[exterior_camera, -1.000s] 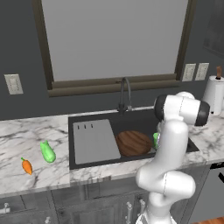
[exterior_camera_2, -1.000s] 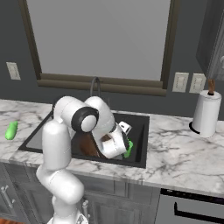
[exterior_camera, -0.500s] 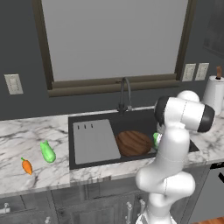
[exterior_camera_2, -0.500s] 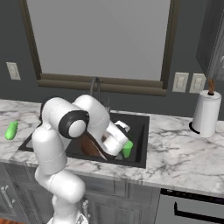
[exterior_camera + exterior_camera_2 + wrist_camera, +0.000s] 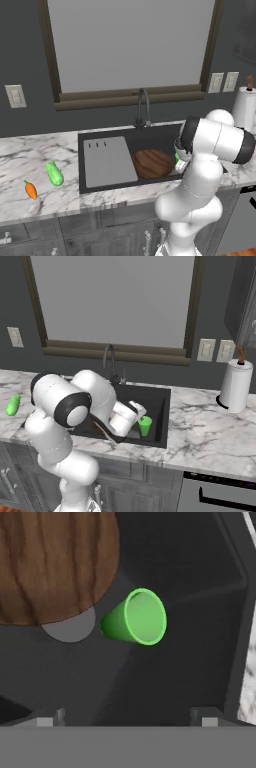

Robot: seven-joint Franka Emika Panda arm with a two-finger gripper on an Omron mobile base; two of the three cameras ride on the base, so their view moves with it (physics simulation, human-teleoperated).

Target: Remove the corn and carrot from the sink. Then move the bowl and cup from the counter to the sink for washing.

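The green cup (image 5: pixel 135 618) stands upright on the floor of the black sink (image 5: pixel 159 401), beside the round grey drain (image 5: pixel 70 626). The brown wooden bowl (image 5: pixel 152 162) lies in the basin just left of the cup (image 5: pixel 145 426). My gripper (image 5: pixel 138 410) hovers a little above the cup, open, with nothing between its fingertips (image 5: pixel 47 719). The green corn (image 5: pixel 54 173) and the small orange carrot (image 5: pixel 31 190) lie on the white marble counter (image 5: pixel 30 160) left of the sink. In the left base view my arm hides most of the cup (image 5: pixel 177 156).
A grey drainboard panel (image 5: pixel 107 161) fills the sink's left part. The dark faucet (image 5: pixel 143 107) rises behind the basin. A paper towel roll (image 5: pixel 234 385) stands on the counter to the right, below wall outlets (image 5: pixel 206 350).
The hand has lifted up off the cup, which stays standing in the sink. The arm's upper joints have swung round.
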